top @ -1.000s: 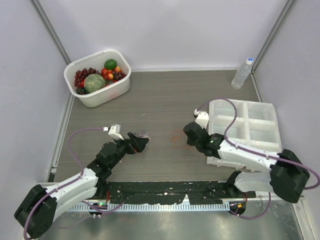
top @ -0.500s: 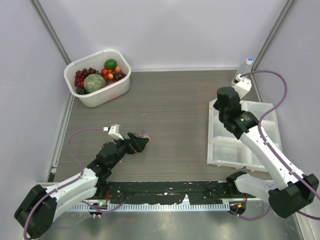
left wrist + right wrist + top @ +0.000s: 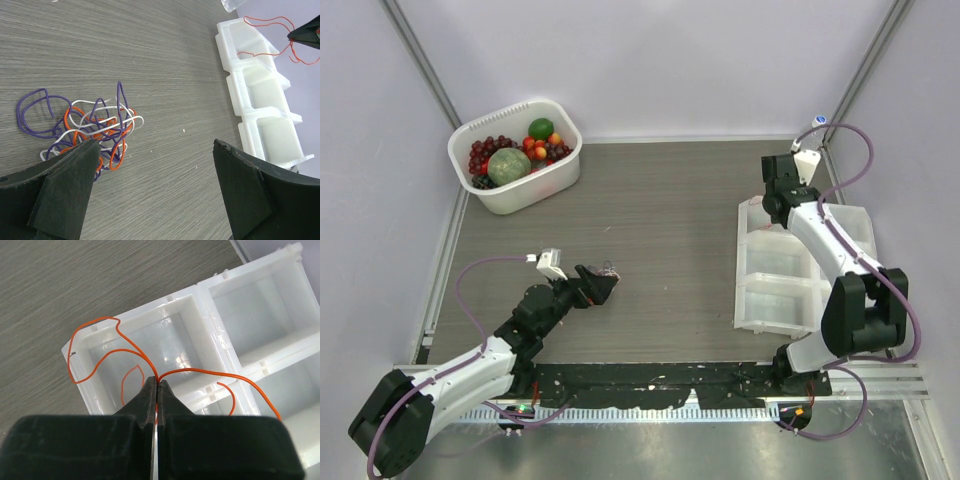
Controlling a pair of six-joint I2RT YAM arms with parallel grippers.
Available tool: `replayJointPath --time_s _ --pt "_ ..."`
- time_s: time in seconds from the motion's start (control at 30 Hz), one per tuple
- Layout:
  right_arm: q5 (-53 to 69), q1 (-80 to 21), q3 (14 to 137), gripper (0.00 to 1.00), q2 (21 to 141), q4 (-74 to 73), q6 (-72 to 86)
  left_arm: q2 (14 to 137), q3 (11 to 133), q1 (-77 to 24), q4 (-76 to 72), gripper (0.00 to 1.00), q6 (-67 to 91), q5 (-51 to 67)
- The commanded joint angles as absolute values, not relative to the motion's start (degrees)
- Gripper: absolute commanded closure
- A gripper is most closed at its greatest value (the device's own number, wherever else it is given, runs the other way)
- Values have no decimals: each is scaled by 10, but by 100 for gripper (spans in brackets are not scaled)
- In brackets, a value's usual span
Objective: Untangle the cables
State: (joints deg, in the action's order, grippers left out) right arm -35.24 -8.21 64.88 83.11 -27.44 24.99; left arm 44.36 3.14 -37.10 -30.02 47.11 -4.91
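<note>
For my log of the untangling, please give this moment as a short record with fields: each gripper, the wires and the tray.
left gripper: open, low over the table, one finger at the tangle's edge
right gripper: shut on one orange wire
tangle: purple, white and orange wires, lying on the table
orange wire: apart from the tangle, hanging over a corner compartment of the tray
tray: white, divided into compartments, on the right side

Left jaws wide apart; right jaws tight together, arm [image 3: 817, 230] outstretched.

Lab test cell: white walls [image 3: 670, 70], metal frame posts [image 3: 420, 62].
</note>
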Motion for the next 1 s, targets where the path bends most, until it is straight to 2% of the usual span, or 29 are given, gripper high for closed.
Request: replayJointPath --time_s 0.0,0.23,0.6,0.77,0.97 --pt "-322 -82 721 99 881 -309 153 439 31 -369 -318 0 458 -54" --pt "-341 -82 777 99 969 -403 61 440 31 -370 -318 0 458 -54" --pt "-374 -82 684 99 880 -375 35 441 32 -370 -317 1 459 -54" --pt "-324 -82 664 99 812 -306 32 444 33 -369 -318 0 459 -54" --pt "-345 -81 700 99 840 -367 10 449 34 -370 -320 0 459 -52"
